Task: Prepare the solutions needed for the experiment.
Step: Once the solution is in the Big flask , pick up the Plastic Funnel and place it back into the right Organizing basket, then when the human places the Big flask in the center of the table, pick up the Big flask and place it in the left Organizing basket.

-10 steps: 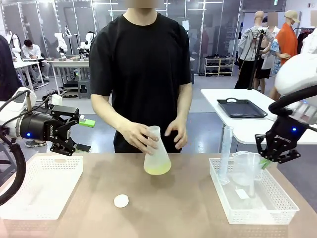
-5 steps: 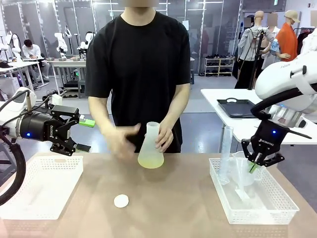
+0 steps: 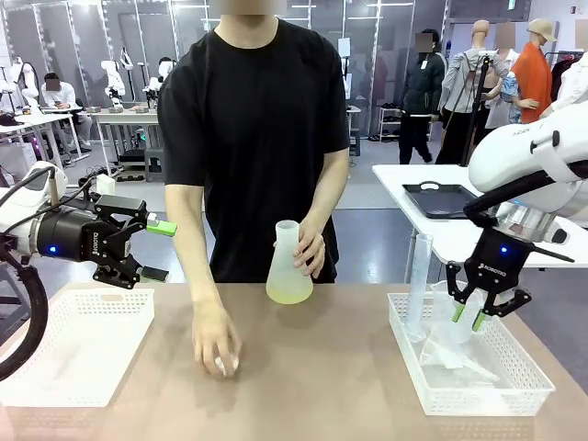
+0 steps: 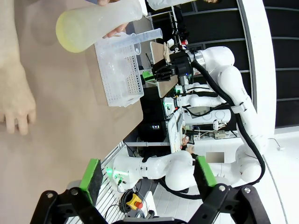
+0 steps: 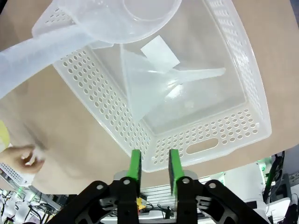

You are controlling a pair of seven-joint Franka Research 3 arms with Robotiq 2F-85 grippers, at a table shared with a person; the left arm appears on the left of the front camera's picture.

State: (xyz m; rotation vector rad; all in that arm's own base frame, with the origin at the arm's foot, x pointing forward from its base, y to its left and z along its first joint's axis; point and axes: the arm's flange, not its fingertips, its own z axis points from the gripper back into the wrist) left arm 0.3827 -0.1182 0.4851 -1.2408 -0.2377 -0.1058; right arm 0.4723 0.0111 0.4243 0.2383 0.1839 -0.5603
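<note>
A person's hand holds the frosted conical flask (image 3: 288, 262) upright over the far middle of the table. The pale yellow solution (image 3: 288, 293) lies shallow in its base. The flask (image 4: 96, 23) and the solution (image 4: 70, 39) also appear in the left wrist view. The person's other hand (image 3: 218, 347) grasps the white disc on the table. My left gripper (image 3: 152, 250) (image 4: 148, 170) hangs open above the left basket, holding nothing. My right gripper (image 3: 469, 317) (image 5: 154, 165) hovers over the right basket, its fingers a narrow gap apart with nothing between them.
The right white basket (image 3: 514, 390) (image 5: 219, 135) holds a clear funnel (image 5: 149, 81) lying on its side, a beaker (image 5: 140, 11) and a tall measuring cylinder (image 3: 419, 276). An empty white basket (image 3: 73, 349) sits at the left. Bare tabletop lies between the baskets.
The person set the flask upright and dropped the other hand onto the table where the white disc lay. My right gripper opened partway over the basket; the funnel now lies inside.
</note>
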